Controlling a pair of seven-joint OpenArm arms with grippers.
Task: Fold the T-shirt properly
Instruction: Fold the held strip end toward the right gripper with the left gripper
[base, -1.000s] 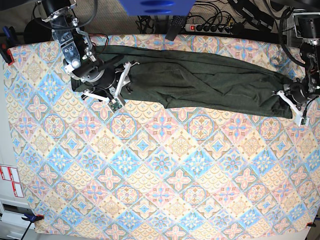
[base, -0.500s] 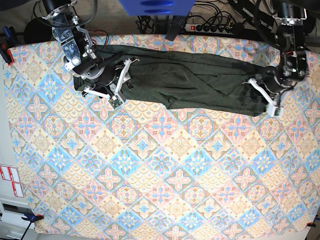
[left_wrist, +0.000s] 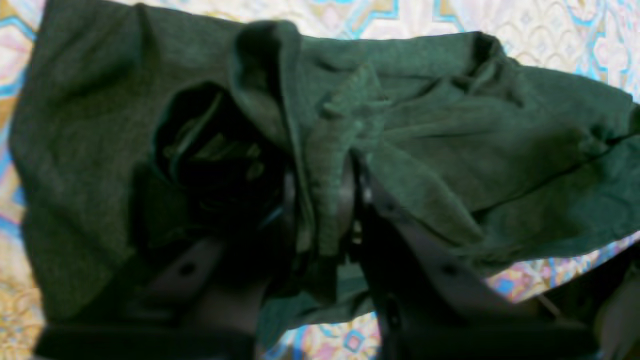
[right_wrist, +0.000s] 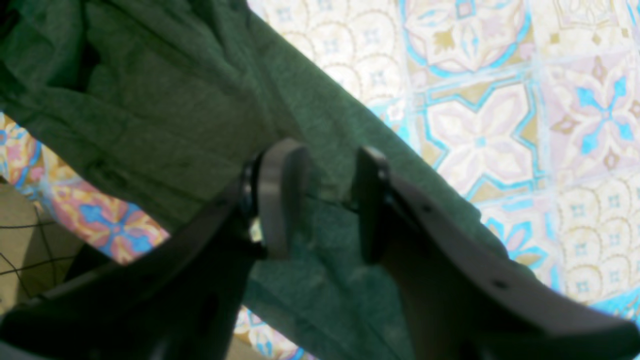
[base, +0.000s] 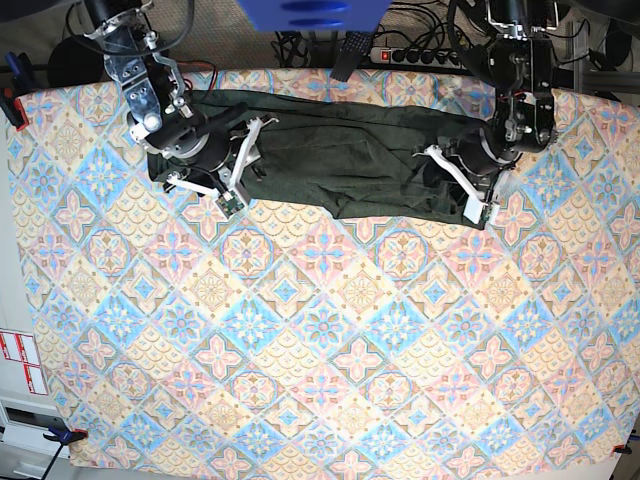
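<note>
The T-shirt (base: 350, 160) is a dark olive-green garment lying bunched in a long band across the far part of the table. My left gripper (base: 462, 182) is at its right end. In the left wrist view it (left_wrist: 325, 210) is shut on a raised fold of the T-shirt (left_wrist: 450, 125). My right gripper (base: 240, 165) is over the shirt's left end. In the right wrist view it (right_wrist: 325, 200) is open, and flat T-shirt fabric (right_wrist: 175, 100) lies under and between its fingers.
A patterned tablecloth (base: 320, 330) covers the table. A power strip (base: 420, 55) and cables lie beyond the far edge. A blue object (base: 310, 12) hangs at the top. Clamps sit at the left edge (base: 10, 102) and front left corner (base: 60, 435).
My left gripper has carried the shirt's right end leftward from the table's right edge toward the middle, shortening the band. The right arm has barely moved.
</note>
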